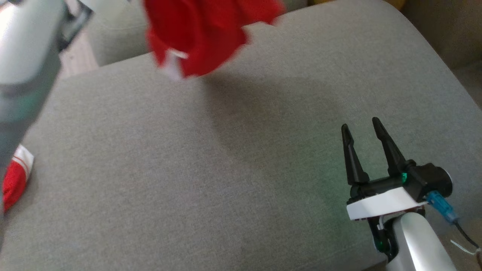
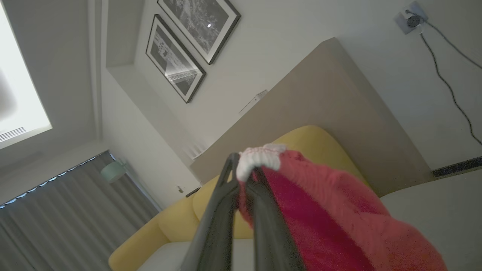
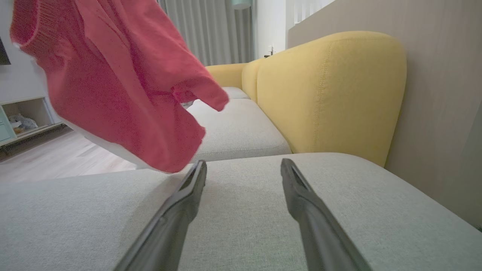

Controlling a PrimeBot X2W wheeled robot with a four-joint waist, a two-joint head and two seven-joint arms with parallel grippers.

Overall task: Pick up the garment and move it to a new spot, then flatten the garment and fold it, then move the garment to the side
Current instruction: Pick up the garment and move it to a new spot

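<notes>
Move step judged in hand: garment [image 1: 203, 34] held aloft upper centre, hem clamped in left pincer [image 2: 244, 169]. Right pincer [image 1: 360, 123] spread wide, empty, lower right. Likely next: garment to be lowered onto cushion [image 1: 188, 169].

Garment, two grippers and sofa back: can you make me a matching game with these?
Things:
1. garment
2. left gripper
3. right gripper
4. sofa back

States:
A. yellow
B. open, above the grey cushion
C. red, hanging in the air
D. shut on the garment

Pairs: 1-C, 2-D, 3-B, 4-A
</notes>
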